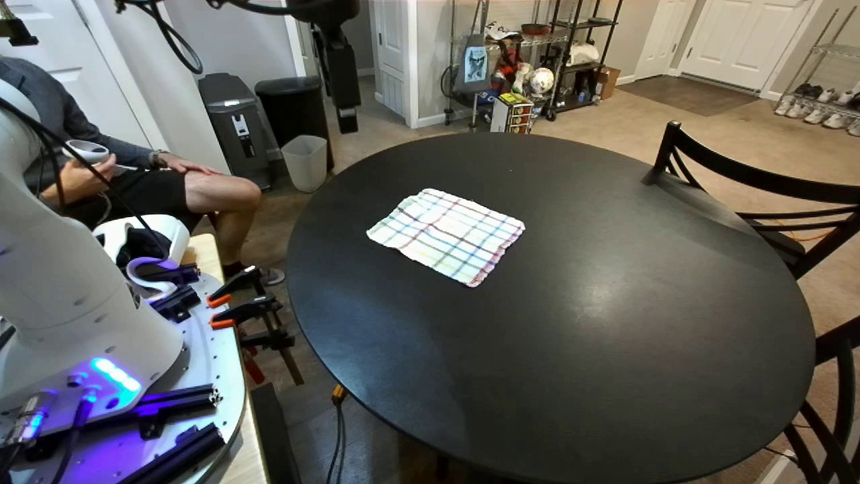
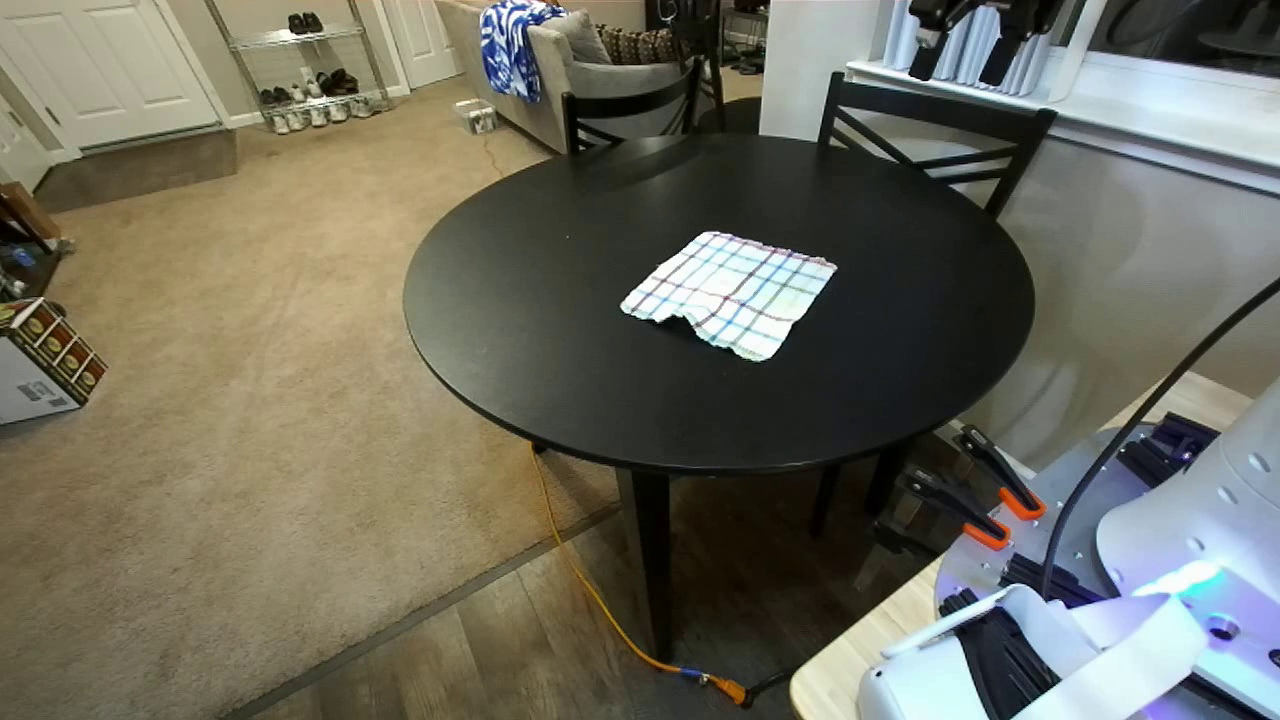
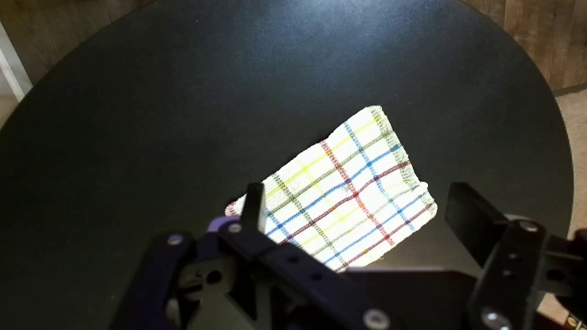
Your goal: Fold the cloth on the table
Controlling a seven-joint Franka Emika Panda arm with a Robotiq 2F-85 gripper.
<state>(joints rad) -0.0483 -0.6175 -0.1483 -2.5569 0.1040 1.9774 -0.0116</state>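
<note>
Find the cloth [image 1: 449,235] spread out on the table [image 1: 605,363], left of the middle of the black top in an exterior view and inside the rim all round. Read the pattern as plaid: white ground crossed by blue, dark red, olive and yellow stripes. In an exterior view, see a wavy near edge with a notch and a dark patch under it; looks slightly raised there, but too small to be sure.

Note the gripper [image 3: 360,208] hanging higher than the table and well apart from the cloth, with 2 fingers [image 3: 472,220] spread wide. In the wrist view, see the cloth in the gap between the fingers, with 1 edge partly hidden behind a finger.

In both exterior views, note 2 black chairs [image 2: 940,110] at the rim. Beside the table, see a pale wooden stand [image 2: 865,640] bearing the white arm base [image 1: 77,289], a headset [image 2: 1010,660] and, at the edge, 2 clamps [image 2: 945,500] with orange tips. Beyond the stand, see a seated person [image 1: 141,195] holding a white controller [image 1: 87,151]
</note>
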